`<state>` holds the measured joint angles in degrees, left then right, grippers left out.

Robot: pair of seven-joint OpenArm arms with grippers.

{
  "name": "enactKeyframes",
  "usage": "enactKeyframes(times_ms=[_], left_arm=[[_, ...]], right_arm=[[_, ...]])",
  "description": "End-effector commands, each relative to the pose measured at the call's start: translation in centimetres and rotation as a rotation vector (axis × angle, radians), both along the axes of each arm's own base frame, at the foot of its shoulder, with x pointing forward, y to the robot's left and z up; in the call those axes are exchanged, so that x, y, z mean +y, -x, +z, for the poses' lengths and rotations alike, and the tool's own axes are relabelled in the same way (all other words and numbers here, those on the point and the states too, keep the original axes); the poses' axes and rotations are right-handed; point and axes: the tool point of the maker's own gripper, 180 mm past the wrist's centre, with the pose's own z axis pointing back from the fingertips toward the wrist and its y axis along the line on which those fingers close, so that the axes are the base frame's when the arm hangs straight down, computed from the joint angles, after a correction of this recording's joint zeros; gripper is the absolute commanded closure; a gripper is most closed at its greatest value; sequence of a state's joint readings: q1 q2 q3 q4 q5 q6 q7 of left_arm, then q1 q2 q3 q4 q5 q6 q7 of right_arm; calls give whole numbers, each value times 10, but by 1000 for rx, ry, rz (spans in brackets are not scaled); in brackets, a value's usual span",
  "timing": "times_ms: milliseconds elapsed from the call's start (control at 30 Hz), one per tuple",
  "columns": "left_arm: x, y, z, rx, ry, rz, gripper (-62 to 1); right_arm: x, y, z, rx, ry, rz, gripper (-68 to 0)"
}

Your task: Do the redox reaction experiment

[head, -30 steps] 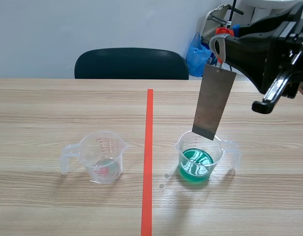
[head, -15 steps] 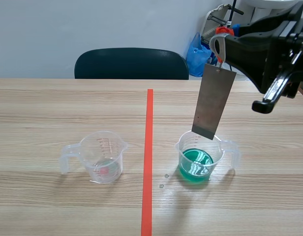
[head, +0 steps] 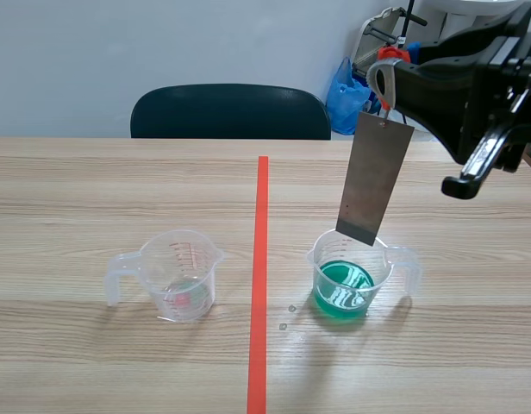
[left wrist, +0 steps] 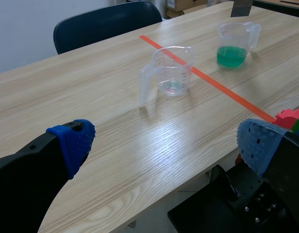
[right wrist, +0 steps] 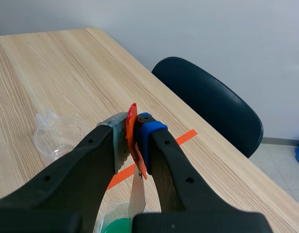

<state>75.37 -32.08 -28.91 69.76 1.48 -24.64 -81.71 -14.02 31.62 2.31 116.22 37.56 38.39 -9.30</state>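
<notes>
So far the metal plate (head: 374, 179) hangs right of centre in the scene view. It dangles from an orange clip (right wrist: 135, 145) pinched tight in the right gripper (right wrist: 132, 125). Its lower edge is just above the cup of green liquid (head: 352, 280), seemingly not in it. The dipping looks not yet done. The left gripper (left wrist: 164, 143) gapes wide, holding nothing. The clear cup (head: 179, 274) sits lower left.

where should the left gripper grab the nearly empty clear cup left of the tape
Probably the handle: it juts from the upright clear cup on the side away from the tape line, toward the robot's left. Bring the open left gripper in from that side and close across the handle's thin loop.
</notes>
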Motion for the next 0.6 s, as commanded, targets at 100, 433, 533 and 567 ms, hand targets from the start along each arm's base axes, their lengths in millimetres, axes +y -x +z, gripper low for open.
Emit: enactKeyframes(times_ms=[100,433,533,567], left_arm=[[-1,-2,6,-23,18,0,-623],[-1,-2,6,-23,19,0,-623],[-1,-2,6,-23,19,0,-576],[-1,-2,6,-23,18,0,-523]], right_arm=[[0,0,13,-42,-12,5,-6],[0,0,13,-42,-12,5,-6],[0,0,13,-41,-12,5,-6],[0,0,13,-41,-12,5,-6]])
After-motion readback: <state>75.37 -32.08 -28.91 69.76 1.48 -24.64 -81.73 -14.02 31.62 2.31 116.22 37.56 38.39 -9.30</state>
